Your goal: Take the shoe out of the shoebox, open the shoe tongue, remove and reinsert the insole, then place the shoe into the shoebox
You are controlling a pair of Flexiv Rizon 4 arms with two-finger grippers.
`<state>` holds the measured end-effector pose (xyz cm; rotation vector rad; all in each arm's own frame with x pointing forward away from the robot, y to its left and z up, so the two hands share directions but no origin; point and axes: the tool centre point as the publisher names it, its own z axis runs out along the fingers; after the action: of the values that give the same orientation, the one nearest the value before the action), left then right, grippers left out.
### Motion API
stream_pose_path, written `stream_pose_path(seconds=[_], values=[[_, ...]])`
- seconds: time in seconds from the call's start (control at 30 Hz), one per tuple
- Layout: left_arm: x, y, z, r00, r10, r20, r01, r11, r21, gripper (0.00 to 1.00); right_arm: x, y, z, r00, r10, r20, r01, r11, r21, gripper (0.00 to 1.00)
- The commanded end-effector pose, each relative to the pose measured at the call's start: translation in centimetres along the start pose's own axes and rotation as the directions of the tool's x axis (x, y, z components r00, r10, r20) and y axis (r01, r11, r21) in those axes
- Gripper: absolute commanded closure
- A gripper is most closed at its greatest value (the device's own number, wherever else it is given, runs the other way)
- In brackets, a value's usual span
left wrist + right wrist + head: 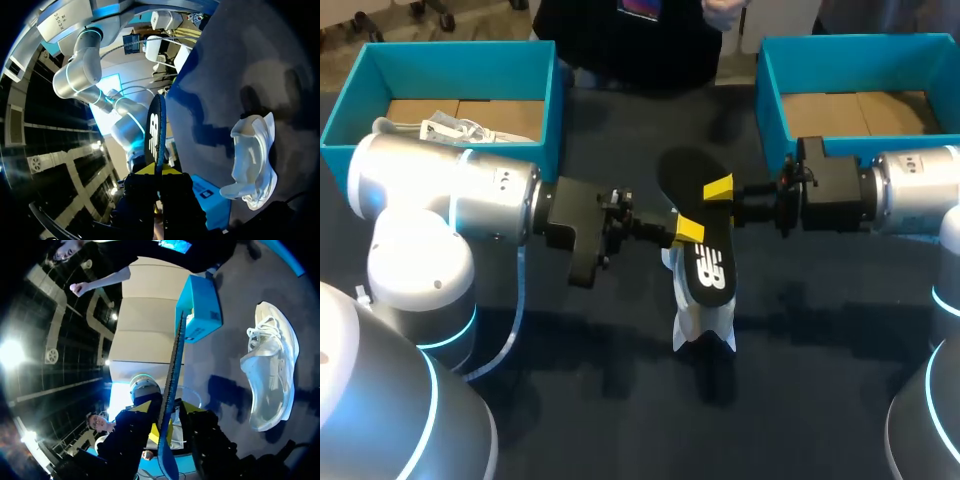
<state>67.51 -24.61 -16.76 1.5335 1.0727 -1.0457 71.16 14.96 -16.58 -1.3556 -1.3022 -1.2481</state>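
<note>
Black insole (708, 268) is out of the shoe (270, 370) and held over it, my left gripper (688, 232) and right gripper (718, 188) each pinching an edge; reinsertion and boxing remain, I judge. Right wrist view shows the shoe whole on the table (820, 380); overhead, the insole hides most of it.

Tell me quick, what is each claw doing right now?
Left claw: closed on the flat black foam insole.
Right claw: closed on the same insole.
</note>
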Motion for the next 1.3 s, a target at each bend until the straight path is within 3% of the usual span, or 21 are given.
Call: stream_pose_path(seconds=[0.03,0.13,0.33,0.63,0.73,1.3], values=[[0.2,0.0,0.4,1.0,-0.002,0.002,0.002,1.0,-0.004,1.0,-0.1,-0.1,0.2,1.0,0.0,-0.002,0.0,1.0,-0.003,0.75],[0.2,0.1,0.5,1.0,-0.004,0.003,0.004,1.0,-0.004,1.0,-0.1,0.0,0.3,1.0,-0.003,-0.003,0.003,1.0,0.001,0.86],[0.1,0.9,0.5,1.0,0.017,0.0,-0.017,1.0,0.011,1.0,-0.2,0.0,0.6,1.0,-0.005,-0.01,0.006,1.0,0.01,0.95],[0.2,1.4,0.3,1.0,0.014,-0.004,-0.014,1.0,0.025,1.0,-0.5,0.1,0.8,1.0,-0.01,-0.012,0.01,1.0,0.008,1.0],[-0.1,1.4,-0.2,1.0,0.01,-0.01,-0.01,1.0,0.02,0.0,-0.7,0.1,0.7,1.0,-0.007,-0.009,0.007,1.0,0.002,1.0],[0.4,2.6,-4.6,0.981,-0.077,-0.18,0.072,0.997,-0.031,0.0,-2.2,0.6,-0.2,1.0,0.022,0.006,-0.022,0.999,-0.027,1.0]])
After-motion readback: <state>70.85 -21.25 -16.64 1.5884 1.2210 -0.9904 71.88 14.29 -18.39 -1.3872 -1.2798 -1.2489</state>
